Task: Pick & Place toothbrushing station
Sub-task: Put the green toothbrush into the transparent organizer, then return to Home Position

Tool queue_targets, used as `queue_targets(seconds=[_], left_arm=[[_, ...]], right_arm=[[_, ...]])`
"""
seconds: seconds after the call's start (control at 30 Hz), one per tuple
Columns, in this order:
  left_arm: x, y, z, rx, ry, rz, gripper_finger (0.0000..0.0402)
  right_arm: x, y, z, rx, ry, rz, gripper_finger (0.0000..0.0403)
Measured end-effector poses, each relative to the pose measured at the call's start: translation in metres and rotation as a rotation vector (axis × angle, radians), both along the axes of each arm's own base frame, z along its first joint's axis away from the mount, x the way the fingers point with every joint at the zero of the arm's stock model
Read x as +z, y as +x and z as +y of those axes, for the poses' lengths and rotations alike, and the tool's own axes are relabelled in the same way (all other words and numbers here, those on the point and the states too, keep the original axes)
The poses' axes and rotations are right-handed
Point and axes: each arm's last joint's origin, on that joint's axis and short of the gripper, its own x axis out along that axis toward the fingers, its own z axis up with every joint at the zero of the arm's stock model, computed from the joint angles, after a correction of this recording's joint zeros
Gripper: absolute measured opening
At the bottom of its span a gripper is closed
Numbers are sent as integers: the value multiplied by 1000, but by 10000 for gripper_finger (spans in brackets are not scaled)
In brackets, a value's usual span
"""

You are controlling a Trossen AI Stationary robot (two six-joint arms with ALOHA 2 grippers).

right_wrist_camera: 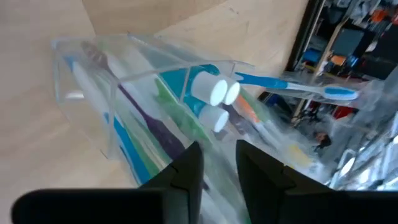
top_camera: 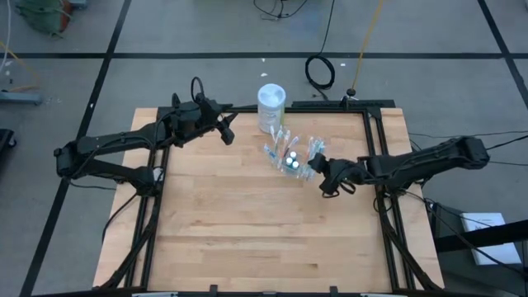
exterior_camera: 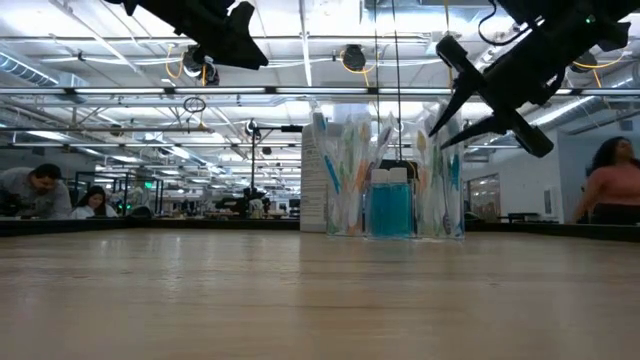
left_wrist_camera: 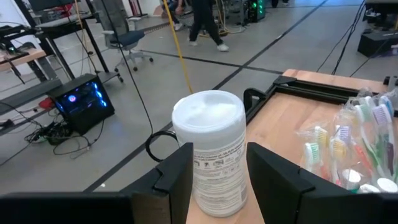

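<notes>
The toothbrushing station (top_camera: 290, 157) is a clear plastic holder standing on the wooden table at far centre, with several coloured toothbrushes (right_wrist_camera: 155, 149) in its slots. My right gripper (top_camera: 324, 177) hovers open at the holder's right end, and in the low view its fingers (exterior_camera: 445, 115) are spread just above the holder's top (exterior_camera: 390, 190). Whether they touch it does not show. My left gripper (top_camera: 227, 132) waits open, raised at the far left and facing a white canister (left_wrist_camera: 211, 149), well short of it.
The white canister (top_camera: 271, 101) stands just beyond the holder near the table's far edge. Black frame rails (top_camera: 375, 140) run along the table's sides. Bare wood (top_camera: 247, 231) fills the near half. People (exterior_camera: 610, 185) sit in the room beyond.
</notes>
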Motion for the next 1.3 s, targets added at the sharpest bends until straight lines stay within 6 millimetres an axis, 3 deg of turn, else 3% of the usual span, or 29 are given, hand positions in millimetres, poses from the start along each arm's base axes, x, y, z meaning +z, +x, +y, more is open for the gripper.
queue_targets(seconds=[0.27, 0.47, 0.63, 0.83, 1.0, 1.3], left_arm=[[0, 0, 0, 0, 0, 1, 152], [-4, -1, -1, -7, -16, 44, 152], [-6, 0, -2, -64, -35, 50, 152], [-6, 1, -5, -170, -70, 36, 152], [-6, 2, -5, -168, -113, 9, 152], [-15, 5, -7, -178, -146, 80, 152]], right_arm=[[-4, 2, 2, -121, 161, -75, 109], [-1, 0, 7, -317, 459, -246, 98], [-1, -1, 11, -311, 473, -251, 92], [-2, -4, 15, -423, 500, -317, 93], [-5, -8, 28, -493, 613, -354, 89], [-8, -7, 39, -486, 641, -375, 89]])
